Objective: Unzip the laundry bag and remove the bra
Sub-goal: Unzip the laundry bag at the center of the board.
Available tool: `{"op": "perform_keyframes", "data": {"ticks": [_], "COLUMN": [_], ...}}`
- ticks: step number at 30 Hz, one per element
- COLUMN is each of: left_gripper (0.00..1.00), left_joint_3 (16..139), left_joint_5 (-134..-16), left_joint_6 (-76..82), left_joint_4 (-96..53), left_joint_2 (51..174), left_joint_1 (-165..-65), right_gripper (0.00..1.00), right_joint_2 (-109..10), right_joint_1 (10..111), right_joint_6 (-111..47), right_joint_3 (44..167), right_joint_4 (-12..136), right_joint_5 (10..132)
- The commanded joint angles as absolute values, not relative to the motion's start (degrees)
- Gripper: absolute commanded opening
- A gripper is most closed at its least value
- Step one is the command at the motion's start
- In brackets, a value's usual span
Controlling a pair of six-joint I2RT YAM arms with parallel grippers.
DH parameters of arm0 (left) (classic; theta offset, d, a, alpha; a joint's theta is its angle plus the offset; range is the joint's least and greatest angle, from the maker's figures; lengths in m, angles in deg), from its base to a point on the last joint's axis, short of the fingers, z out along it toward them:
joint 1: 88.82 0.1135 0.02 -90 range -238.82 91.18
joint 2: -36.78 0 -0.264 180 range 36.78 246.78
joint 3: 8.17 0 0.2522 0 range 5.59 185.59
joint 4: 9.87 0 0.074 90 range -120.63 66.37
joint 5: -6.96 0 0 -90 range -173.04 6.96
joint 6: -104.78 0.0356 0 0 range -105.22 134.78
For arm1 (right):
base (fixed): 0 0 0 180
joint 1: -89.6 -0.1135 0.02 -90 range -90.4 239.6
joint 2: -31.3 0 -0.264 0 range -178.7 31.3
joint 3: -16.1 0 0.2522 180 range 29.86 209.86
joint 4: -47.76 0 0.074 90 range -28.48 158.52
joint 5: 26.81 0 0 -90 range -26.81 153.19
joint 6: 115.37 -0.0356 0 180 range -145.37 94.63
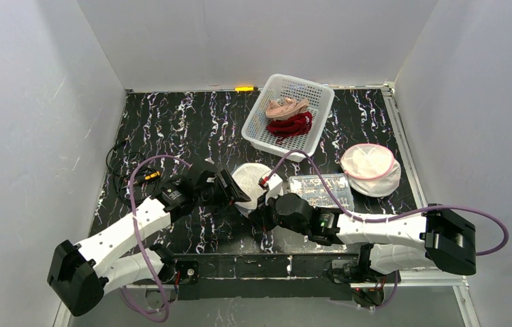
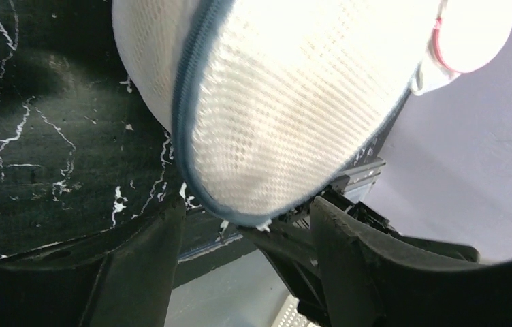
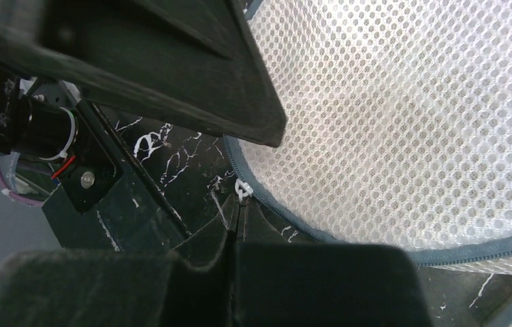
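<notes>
Trouble is looming at the near rim: the right gripper (image 3: 235, 216) is pinching fully shut on only the tip of the small white zipper pull (image 3: 242, 189), which could be slipping free. The laundry bag (image 3: 403, 122) could also be dragging along rather than unzipping, since nothing is anchoring it. The left gripper (image 2: 246, 204) is closing but still partly open and holding nothing, with the bag's edge sitting between its fingers. The bag is lying mid-desk (image 1: 192, 122) with its zip looking closed and the bra hidden. Farther back, a basket (image 1: 257, 129) is holding garments.
</notes>
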State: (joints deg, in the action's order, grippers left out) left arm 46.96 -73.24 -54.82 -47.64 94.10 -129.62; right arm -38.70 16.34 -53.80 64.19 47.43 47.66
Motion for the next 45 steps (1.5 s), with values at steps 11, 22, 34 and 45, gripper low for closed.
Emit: {"op": "perform_keyframes", "data": {"ticks": [11, 22, 34, 45], "left_gripper": [0.28, 0.00, 0.00, 0.00], "left_joint_3": [44.7, 44.9, 46.1, 56.7], "left_joint_5": [-78.6, -80.5, -78.4, -64.6], "left_joint_6": [-57.6, -55.3, -47.1, -28.1], "left_joint_4": [-44.5, -45.9, -42.7, -38.6], "left_joint_2": [98.8, 98.1, 99.1, 110.3], "left_joint_1": [-129.9, -129.9, -129.8, -122.5], "right_gripper": [0.01, 0.01, 0.01, 0.01], "right_joint_2": [-36.1, -31.6, -27.3, -27.0], "right_joint_1": [16.2, 16.2, 16.2, 16.1], "right_joint_6": [-54.0, -52.7, -53.8, -54.3], "right_joint_3": [64.9, 63.5, 61.2, 59.9], "right_joint_4": [44.4, 52.4, 59.1, 54.7], "right_joint_5": [47.5, 40.5, 33.4, 38.4]}}
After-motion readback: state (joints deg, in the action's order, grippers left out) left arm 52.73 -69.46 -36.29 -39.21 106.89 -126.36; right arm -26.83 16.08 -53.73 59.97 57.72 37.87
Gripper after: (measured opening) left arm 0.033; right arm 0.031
